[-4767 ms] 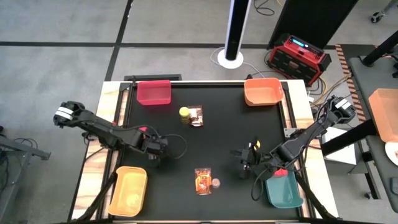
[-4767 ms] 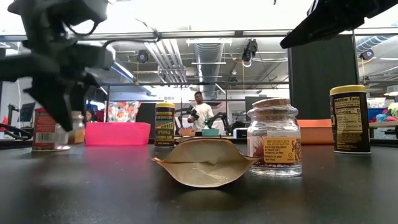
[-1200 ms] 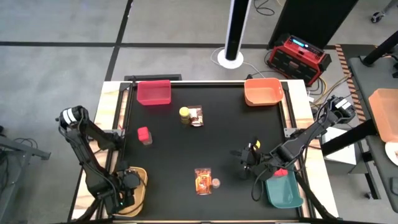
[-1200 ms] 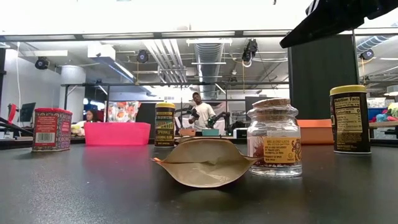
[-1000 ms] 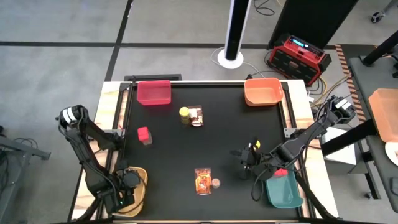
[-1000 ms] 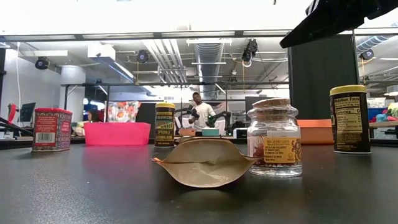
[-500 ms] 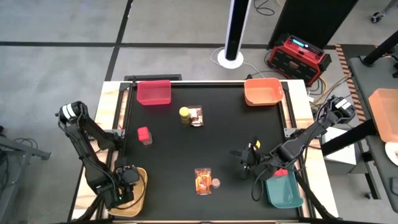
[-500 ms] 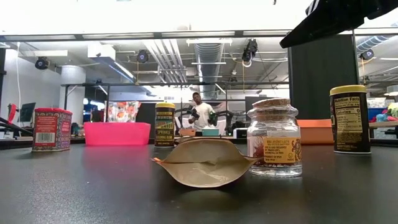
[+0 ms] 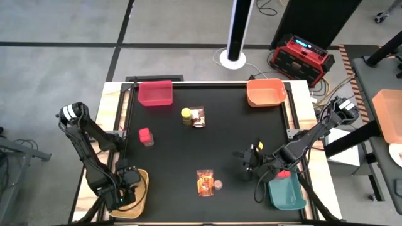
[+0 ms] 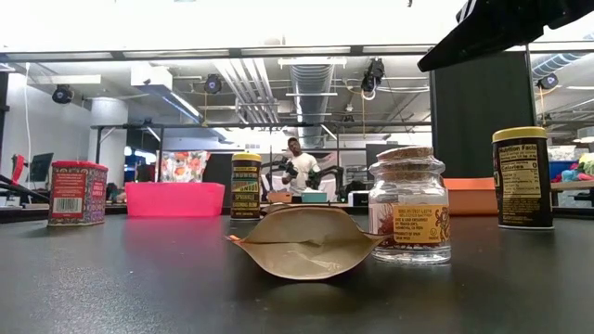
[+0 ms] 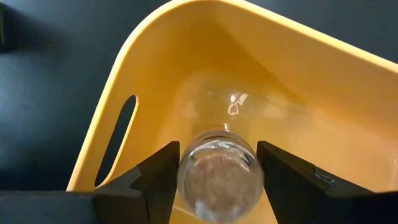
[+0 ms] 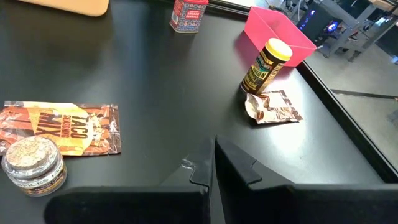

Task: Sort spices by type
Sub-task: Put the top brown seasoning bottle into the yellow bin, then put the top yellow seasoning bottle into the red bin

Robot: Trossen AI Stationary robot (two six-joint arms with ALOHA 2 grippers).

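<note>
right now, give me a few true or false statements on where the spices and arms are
1. The left end effector holds a clear jar over the yellow bin. True.
2. The red tin sits inside the red bin. False: it stands on the mat, apart from that bin.
3. A cork-lidded jar rests against the taco mix packet. True.
4. The right end effector grips the yellow-lidded jar. False: its fingers are shut on nothing, with that jar standing far off beside the red bin.
5. The orange bin holds two packets. False: no packets show in it.
</note>
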